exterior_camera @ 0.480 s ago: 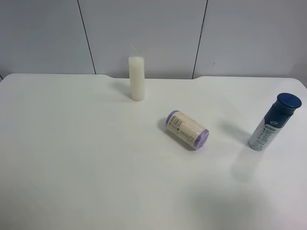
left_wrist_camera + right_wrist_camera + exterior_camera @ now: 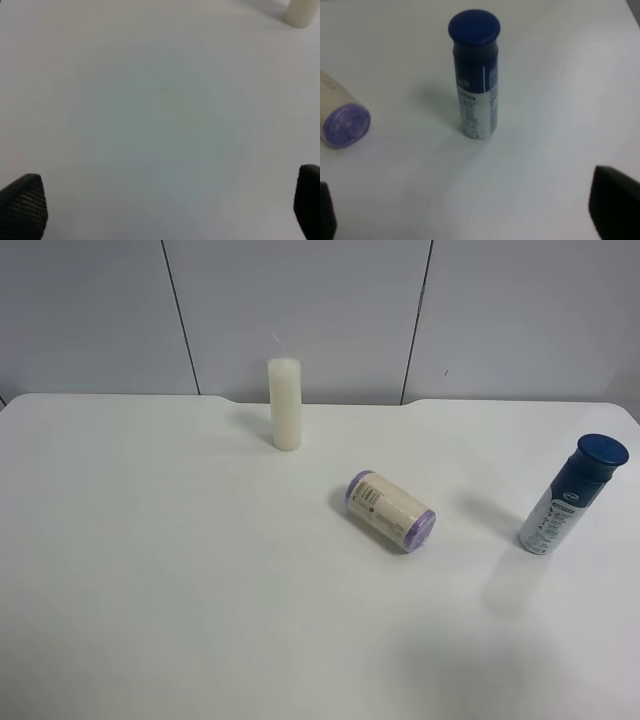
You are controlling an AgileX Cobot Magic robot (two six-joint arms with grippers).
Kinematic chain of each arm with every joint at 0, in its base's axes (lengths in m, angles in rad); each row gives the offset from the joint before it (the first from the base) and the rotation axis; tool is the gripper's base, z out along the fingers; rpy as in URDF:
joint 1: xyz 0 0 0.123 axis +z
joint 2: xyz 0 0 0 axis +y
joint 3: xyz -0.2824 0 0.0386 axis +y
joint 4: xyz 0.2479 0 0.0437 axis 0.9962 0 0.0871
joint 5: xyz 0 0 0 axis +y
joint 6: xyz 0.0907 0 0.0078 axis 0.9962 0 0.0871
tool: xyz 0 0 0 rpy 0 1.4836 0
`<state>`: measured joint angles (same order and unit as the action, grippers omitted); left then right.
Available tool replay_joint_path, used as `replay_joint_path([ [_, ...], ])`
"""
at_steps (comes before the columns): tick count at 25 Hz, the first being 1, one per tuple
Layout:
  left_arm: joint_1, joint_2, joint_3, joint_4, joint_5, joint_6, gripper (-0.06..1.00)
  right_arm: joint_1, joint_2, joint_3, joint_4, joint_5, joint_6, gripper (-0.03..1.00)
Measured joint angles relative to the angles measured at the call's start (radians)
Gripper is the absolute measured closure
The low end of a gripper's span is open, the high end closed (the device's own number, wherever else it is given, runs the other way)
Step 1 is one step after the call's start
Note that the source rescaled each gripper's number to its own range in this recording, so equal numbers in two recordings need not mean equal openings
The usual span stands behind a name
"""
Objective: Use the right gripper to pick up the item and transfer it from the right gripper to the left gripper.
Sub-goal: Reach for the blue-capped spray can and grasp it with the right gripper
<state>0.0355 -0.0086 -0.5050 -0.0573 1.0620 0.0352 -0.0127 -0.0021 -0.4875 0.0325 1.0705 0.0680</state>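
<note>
Pick-up is being lined up (judged) | bottle (image 2: 573,495) standing at 3 o'clock on table (image 2: 200,590) | right gripper (image 2: 470,212), left gripper (image 2: 165,207): jaws being held apart, empty | next: descent around bottle being required

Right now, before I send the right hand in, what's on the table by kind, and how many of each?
Blue-and-white bottle, standing: 1
White candle, standing: 1
Cream roll with purple ends, lying on its side: 1
Total: 3

Lab-like setup: white table (image 2: 150,570), grey panelled wall (image 2: 300,300)
</note>
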Motion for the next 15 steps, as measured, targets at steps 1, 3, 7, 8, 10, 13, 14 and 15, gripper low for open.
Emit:
replay_joint_path([
  [1, 0.0, 0.0, 0.0, 0.0, 0.0, 0.0, -0.06, 0.0, 0.0, 0.0, 0.0, 0.0, 0.0, -0.03],
  [3, 0.0, 0.0, 0.0, 0.0, 0.0, 0.0, -0.06, 0.0, 0.0, 0.0, 0.0, 0.0, 0.0, -0.03],
  [7, 0.0, 0.0, 0.0, 0.0, 0.0, 0.0, -0.06, 0.0, 0.0, 0.0, 0.0, 0.0, 0.0, -0.03],
  [8, 0.0, 0.0, 0.0, 0.0, 0.0, 0.0, -0.06, 0.0, 0.0, 0.0, 0.0, 0.0, 0.0, -0.03],
  [10, 0.0, 0.0, 0.0, 0.0, 0.0, 0.0, -0.06, 0.0, 0.0, 0.0, 0.001, 0.0, 0.0, -0.03],
  [13, 0.0, 0.0, 0.0, 0.0, 0.0, 0.0, -0.06, 0.0, 0.0, 0.0, 0.009, 0.0, 0.0, -0.03],
  [14, 0.0, 0.0, 0.0, 0.0, -0.001, 0.0, -0.06, 0.0, 0.0, 0.0, 0.01, 0.0, 0.0, -0.03],
  [15, 0.0, 0.0, 0.0, 0.0, -0.001, 0.0, -0.06, 0.0, 0.0, 0.0, 0.01, 0.0, 0.0, -0.03],
])
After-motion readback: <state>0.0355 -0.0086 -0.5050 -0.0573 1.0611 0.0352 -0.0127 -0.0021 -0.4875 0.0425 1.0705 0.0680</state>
